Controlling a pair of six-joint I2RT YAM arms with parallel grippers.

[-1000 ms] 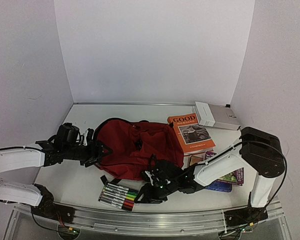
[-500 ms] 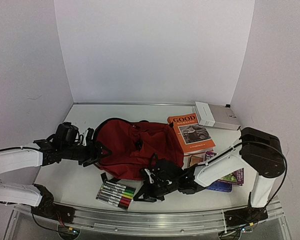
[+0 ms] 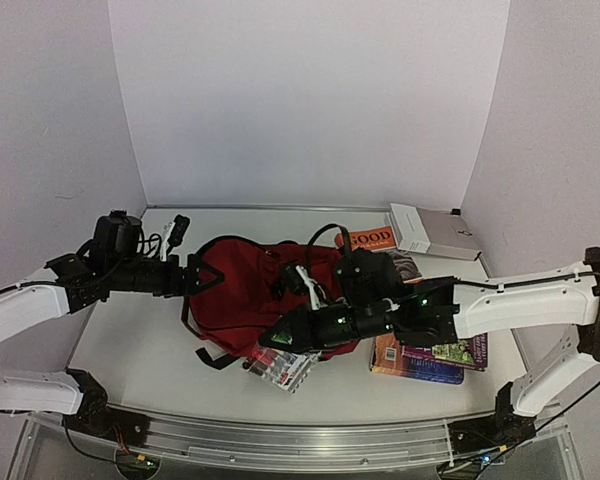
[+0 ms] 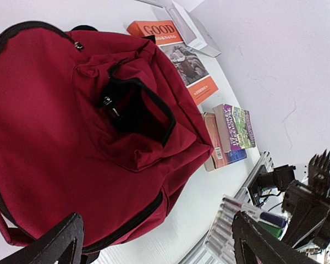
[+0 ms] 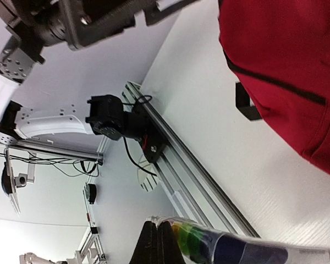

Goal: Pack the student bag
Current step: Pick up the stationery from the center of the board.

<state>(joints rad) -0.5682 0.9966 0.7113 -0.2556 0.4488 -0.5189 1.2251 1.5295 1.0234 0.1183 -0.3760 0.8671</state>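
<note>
The student bag [image 3: 245, 290] is a dark red backpack lying flat in the middle of the table; its front pocket [image 4: 137, 113] gapes open. A clear pack of coloured markers [image 3: 280, 368] hangs above the table at the bag's near edge, also seen as the marker pack [image 5: 231, 248]. My right gripper [image 3: 272, 343] is shut on the pack's edge, the fingers [image 5: 157, 245] pressed together on the plastic. My left gripper [image 3: 202, 278] hovers open at the bag's left end with nothing between its jaws; in the left wrist view the left gripper [image 4: 157, 242] spans the bag's lower edge.
An orange "GOOD" book [image 3: 372, 240] lies right of the bag, partly under my right arm. A white box [image 3: 430, 232] sits at the back right. Two more books [image 3: 435, 357] lie near the right front. The metal rail [image 3: 300, 440] runs along the near edge.
My right gripper shut on the marker pack and lifted it off the table toward the bag's near edge. The left arm rose and shifted slightly back.
</note>
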